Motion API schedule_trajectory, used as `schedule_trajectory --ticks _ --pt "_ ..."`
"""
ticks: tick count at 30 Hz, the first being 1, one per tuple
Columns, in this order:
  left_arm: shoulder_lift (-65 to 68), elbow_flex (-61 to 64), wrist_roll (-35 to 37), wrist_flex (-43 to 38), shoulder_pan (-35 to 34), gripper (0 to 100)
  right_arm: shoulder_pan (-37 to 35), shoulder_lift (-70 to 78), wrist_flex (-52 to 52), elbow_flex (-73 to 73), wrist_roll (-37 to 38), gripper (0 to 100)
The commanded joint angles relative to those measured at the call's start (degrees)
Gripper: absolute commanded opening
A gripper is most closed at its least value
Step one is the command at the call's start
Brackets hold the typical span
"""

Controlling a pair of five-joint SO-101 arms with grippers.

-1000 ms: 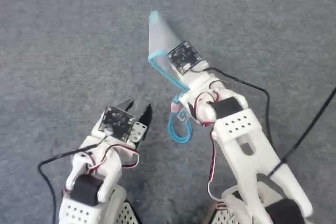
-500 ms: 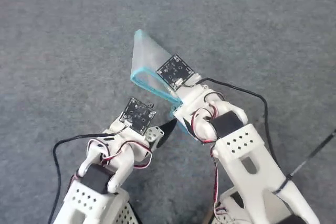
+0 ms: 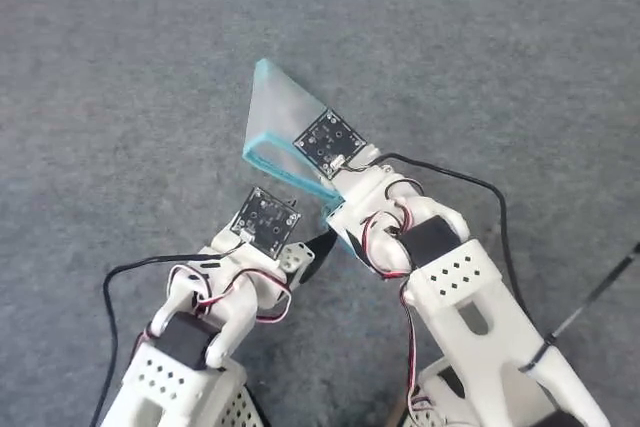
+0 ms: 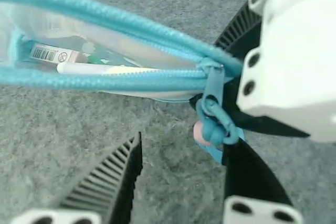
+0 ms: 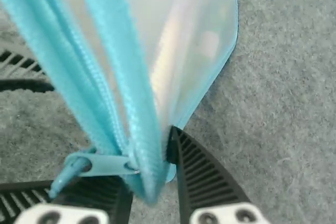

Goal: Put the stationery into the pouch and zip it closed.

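You have a grey mat [image 3: 120,97] under both arms. Your right gripper [image 5: 152,174] has its jaws pinching the zip end of the pouch [image 3: 280,122], which stands out from it over the mat, far corner pointing away from the arms. Your left gripper [image 4: 184,174] sits just beside that same end, jaws spread and holding nothing. The blue zip [image 4: 105,14] gapes along the pouch's near edge. Inside, you can see a white pen [image 4: 115,70] and a barcoded item [image 4: 52,54] lying along the bottom. The zip pull [image 4: 212,114] hangs between your left fingers, close to one of them, with a small pink bead [image 4: 198,135] behind it.
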Motion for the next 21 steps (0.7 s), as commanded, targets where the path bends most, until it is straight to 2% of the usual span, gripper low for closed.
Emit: schedule_trajectory --ticks 1,5,9,12,21 --pt "1.23 -0.31 0.97 -3.87 0.88 18 -3.38 -2.77 -0.84 0.09 0.62 0.6" --pt "1.23 2.42 0.97 -8.44 -0.62 10 -3.12 -2.77 -3.12 2.99 0.70 0.6" --pt "1.14 1.98 1.32 -8.79 -5.19 1 -2.15 -2.68 -5.93 5.80 1.23 0.6" --pt "1.14 1.71 1.32 -8.79 -6.33 1 -0.75 -2.68 -6.81 6.68 3.34 0.6" --pt "1.14 1.63 0.97 -7.82 -6.33 2 1.71 -2.68 -8.57 8.26 3.34 0.6"
